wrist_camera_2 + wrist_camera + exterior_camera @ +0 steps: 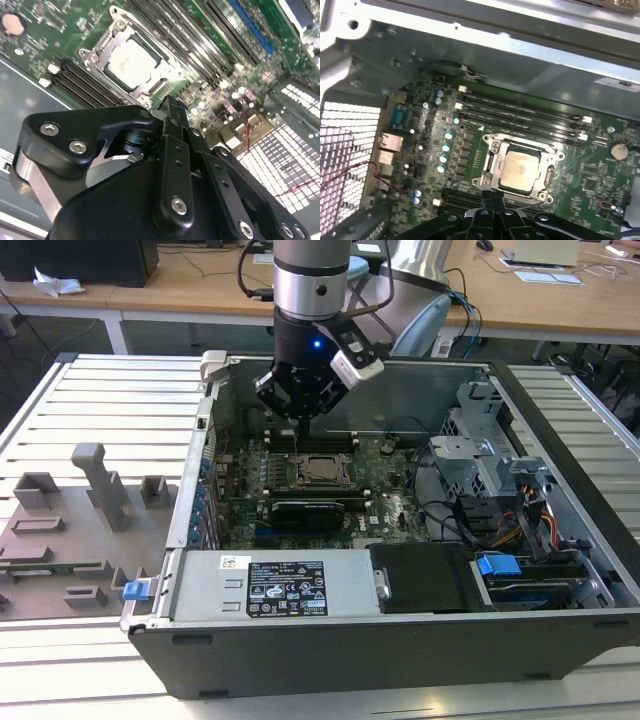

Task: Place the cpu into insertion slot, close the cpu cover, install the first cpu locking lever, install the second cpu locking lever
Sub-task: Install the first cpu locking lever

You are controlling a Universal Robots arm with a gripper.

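cpu [520,167]: we see it lying flat, framed by the closed cpu cover [491,150].
gripper [492,194]: fingers pressed together, empty, over the motherboard [445,125] near cpu.

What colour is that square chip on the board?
The cpu is pale silver-grey, clearest in the first wrist view.

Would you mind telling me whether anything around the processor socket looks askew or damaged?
Nothing stands out. The cpu lies flat and square within the window of the cpu cover, which sits level; nothing looks bent or loose.
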